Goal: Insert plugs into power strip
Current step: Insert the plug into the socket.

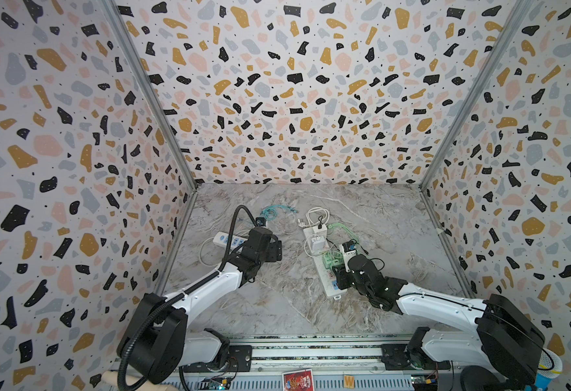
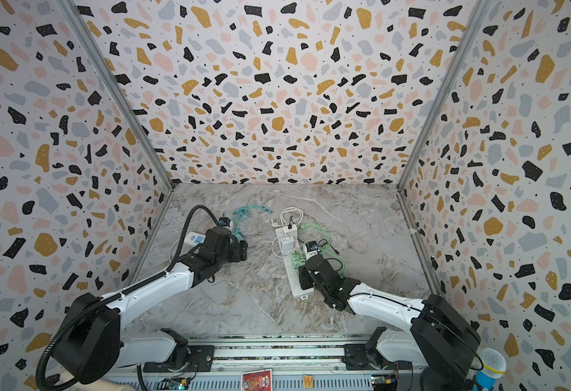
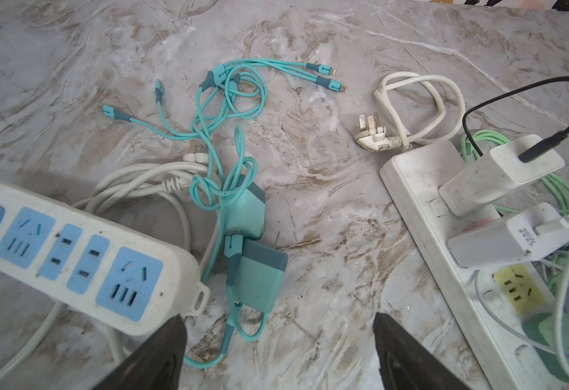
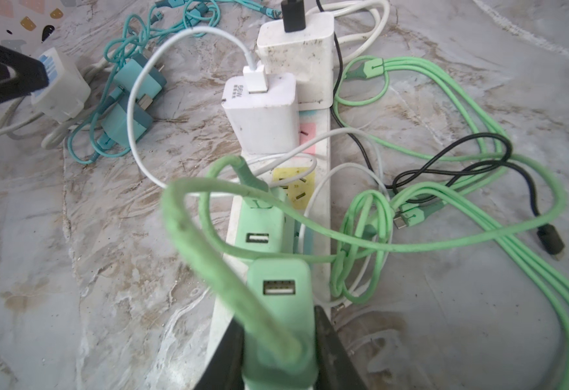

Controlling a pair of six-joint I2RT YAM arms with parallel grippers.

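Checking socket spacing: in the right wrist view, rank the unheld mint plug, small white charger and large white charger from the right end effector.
1. Unheld mint plug, next along the power strip.
2. Small white charger, farther along.
3. Large white charger, far end.
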